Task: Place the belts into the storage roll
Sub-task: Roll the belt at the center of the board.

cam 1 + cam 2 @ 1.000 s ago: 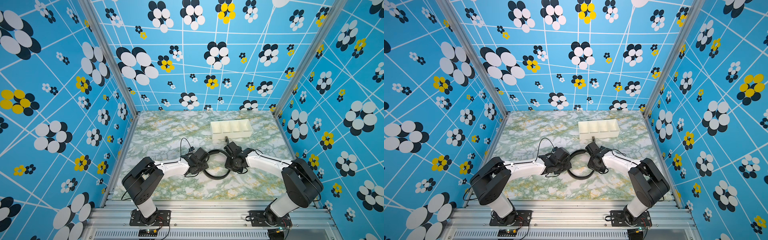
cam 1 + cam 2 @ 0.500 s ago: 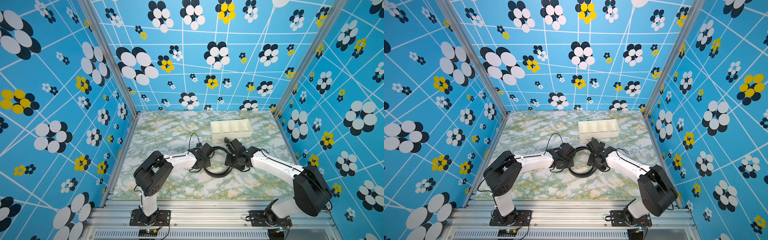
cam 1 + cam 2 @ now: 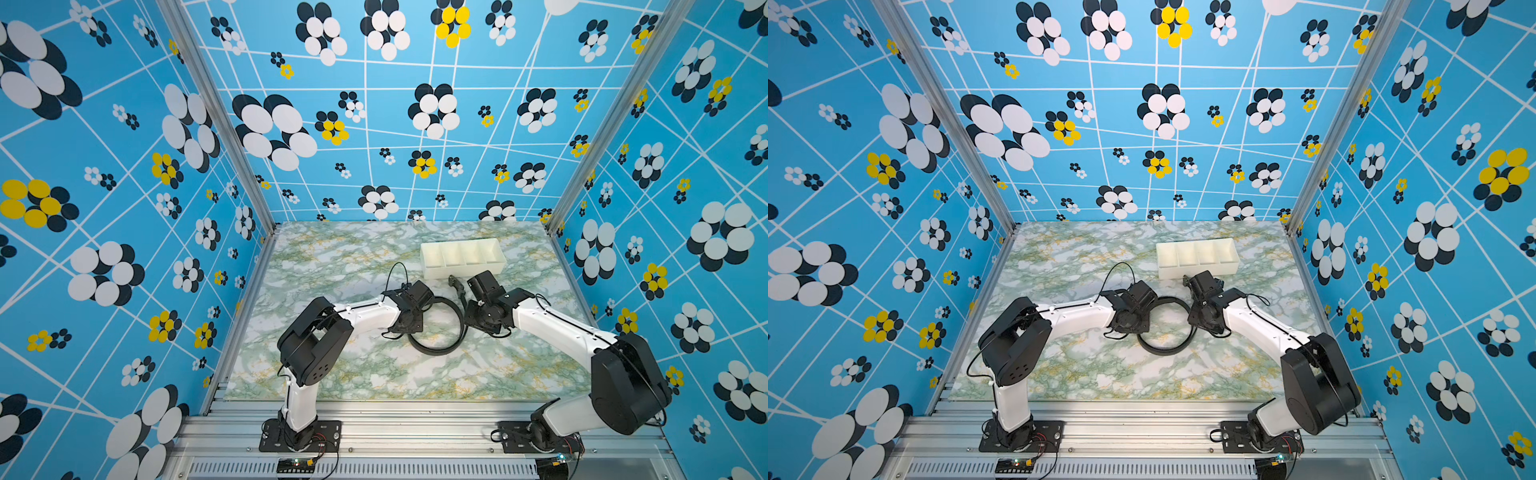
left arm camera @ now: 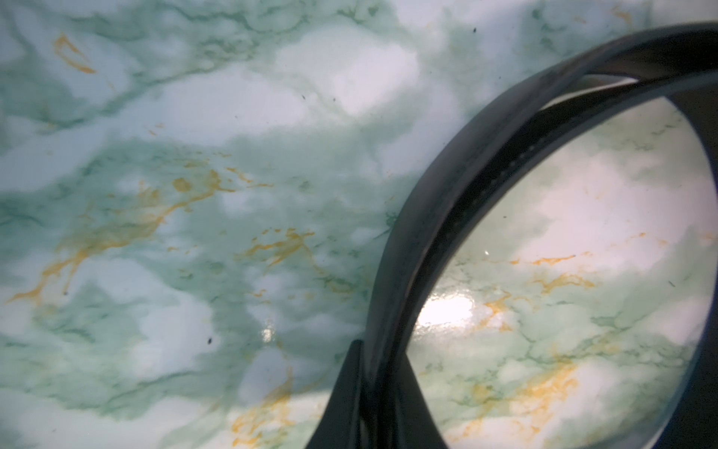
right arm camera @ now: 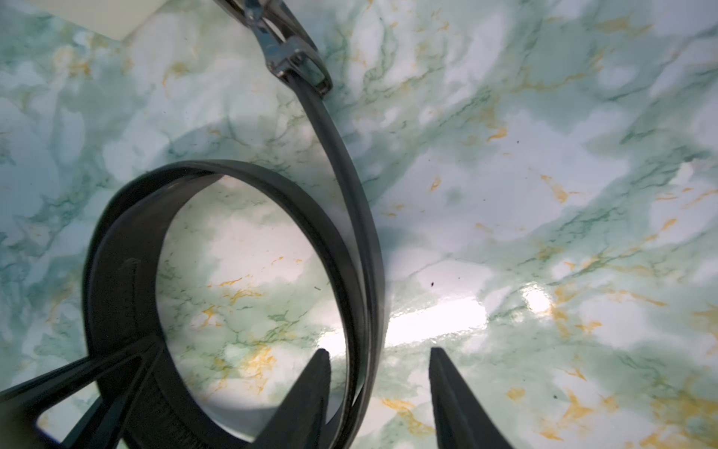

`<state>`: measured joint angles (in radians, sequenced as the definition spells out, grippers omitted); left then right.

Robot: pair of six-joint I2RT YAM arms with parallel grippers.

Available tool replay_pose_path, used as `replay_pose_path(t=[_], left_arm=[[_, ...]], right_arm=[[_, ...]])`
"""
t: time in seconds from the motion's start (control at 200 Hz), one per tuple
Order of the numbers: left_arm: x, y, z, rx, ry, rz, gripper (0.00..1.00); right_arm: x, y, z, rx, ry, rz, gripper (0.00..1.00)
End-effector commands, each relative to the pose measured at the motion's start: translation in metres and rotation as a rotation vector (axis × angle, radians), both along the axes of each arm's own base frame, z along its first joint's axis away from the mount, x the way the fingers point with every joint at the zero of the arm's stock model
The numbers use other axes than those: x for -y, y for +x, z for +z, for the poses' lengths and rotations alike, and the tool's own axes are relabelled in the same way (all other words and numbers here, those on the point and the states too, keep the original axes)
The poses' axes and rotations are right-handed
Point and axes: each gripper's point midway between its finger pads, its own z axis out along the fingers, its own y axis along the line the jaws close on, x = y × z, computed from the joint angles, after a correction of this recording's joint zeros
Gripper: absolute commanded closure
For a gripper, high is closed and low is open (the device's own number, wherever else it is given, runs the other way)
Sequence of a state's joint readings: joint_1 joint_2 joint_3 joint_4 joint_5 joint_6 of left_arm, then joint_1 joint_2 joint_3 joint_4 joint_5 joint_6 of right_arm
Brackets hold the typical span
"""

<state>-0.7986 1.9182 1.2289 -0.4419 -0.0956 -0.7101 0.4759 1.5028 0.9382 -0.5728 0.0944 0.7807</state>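
The belt (image 3: 436, 351) (image 3: 1162, 351) is a black strap coiled in a loose ring on the marble table, standing on its edge. Its dark metal buckle (image 3: 456, 283) (image 5: 295, 58) lies just in front of the storage roll (image 3: 463, 271) (image 3: 1198, 271), a cream tray with four bare compartments. My left gripper (image 3: 431, 301) (image 4: 379, 357) is shut on the ring's left side, pinching the doubled strap (image 4: 427, 217). On the ring's right side my right gripper (image 3: 464, 313) (image 5: 377, 352) stands open; the strap (image 5: 116, 272) runs between its fingers with a gap beside it.
Blue flowered walls enclose the table on three sides. The tray sits at the back right, a corner of it (image 5: 105, 15) showing in the right wrist view. A thin black cable (image 3: 395, 270) arches above the left wrist.
Both arms have reached further back toward the tray. The left gripper has closed on the strap. The right gripper has let go and opened.
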Motion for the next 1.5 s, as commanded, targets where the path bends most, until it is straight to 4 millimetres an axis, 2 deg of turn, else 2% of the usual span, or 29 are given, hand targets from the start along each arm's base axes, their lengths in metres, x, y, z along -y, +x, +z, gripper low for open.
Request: replay_pose_path(t=[0.0, 0.33, 0.4, 0.565, 0.804, 1.019, 1.204, 1.494], left_arm=[[-0.015, -0.006, -0.015, -0.053, 0.081, -0.015, 0.90], [-0.019, -0.006, -0.019, -0.059, 0.081, -0.008, 0.90], [-0.021, -0.005, -0.020, -0.062, 0.083, -0.006, 0.90], [-0.026, -0.004, -0.023, -0.073, 0.100, -0.008, 0.90], [-0.045, 0.005, -0.026, -0.079, 0.156, -0.021, 0.88], [-0.071, 0.017, -0.032, -0.096, 0.174, 0.004, 0.88], [-0.075, 0.023, -0.036, -0.111, 0.205, -0.038, 0.88], [-0.079, 0.022, -0.046, -0.132, 0.246, -0.070, 0.88]], right_arm=[[0.001, 0.000, -0.014, -0.028, -0.004, -0.001, 0.57], [-0.003, 0.007, -0.033, -0.067, -0.017, 0.002, 0.70], [-0.004, 0.007, -0.037, -0.075, -0.014, 0.002, 0.77], [-0.002, 0.008, -0.043, -0.090, -0.036, 0.009, 1.00], [0.006, 0.001, -0.046, -0.105, -0.048, 0.003, 1.00], [0.029, -0.016, -0.048, -0.114, -0.039, -0.051, 1.00], [0.046, -0.033, -0.049, -0.131, -0.054, -0.077, 1.00], [0.065, -0.055, -0.051, -0.150, -0.060, -0.116, 1.00]])
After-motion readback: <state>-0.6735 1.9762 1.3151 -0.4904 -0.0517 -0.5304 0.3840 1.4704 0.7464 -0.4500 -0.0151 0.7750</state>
